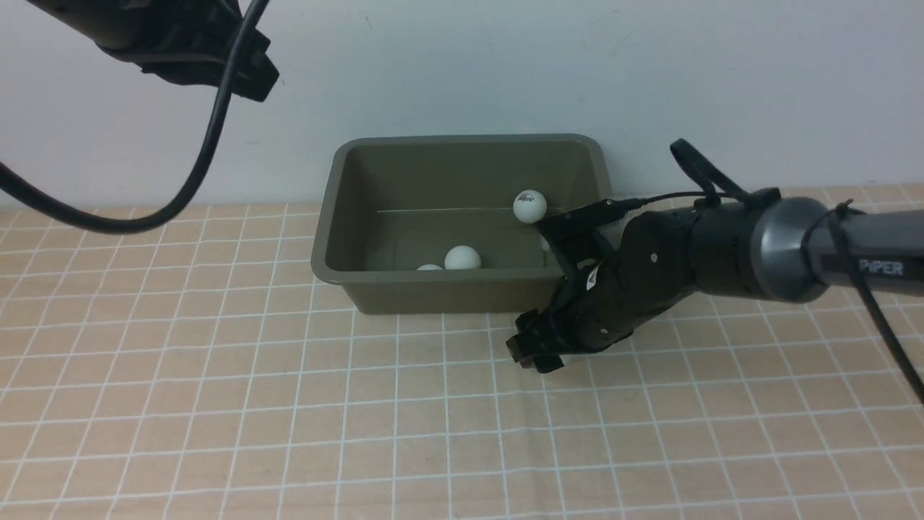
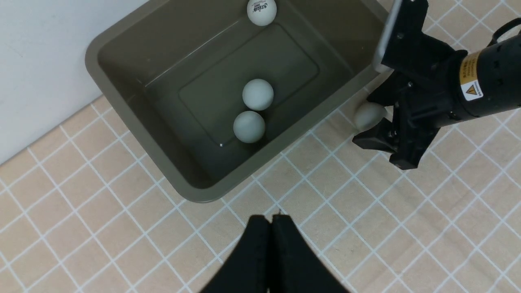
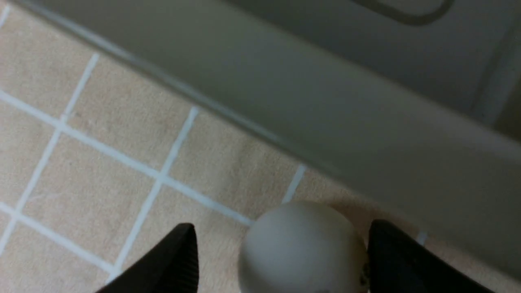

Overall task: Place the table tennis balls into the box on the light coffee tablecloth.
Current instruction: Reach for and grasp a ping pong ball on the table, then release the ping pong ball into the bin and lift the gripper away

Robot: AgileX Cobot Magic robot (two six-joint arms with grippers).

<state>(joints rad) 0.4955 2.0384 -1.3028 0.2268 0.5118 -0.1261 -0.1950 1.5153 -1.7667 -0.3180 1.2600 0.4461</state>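
Currently the right gripper (image 1: 535,352) is hanging low over the light coffee tablecloth (image 1: 216,404), just in front of the near long wall of the box (image 1: 447,295) and toward its right end. Its jaws are standing wide apart and gripping nothing. One table tennis ball (image 3: 303,248) is resting on the cloth between the two fingers (image 3: 175,260), nearer one finger than the other, and just beside the box's outer wall. So the ball is lying straight ahead of this gripper, with the box opening just beyond and above it. A lift over the rim looks like the move needed after closing. Three more balls (image 2: 258,94) are lying inside the box. The left gripper (image 2: 270,221) is hovering high with its jaws pressed together and empty, well apart from the loose ball, so the right arm is the nearer one.
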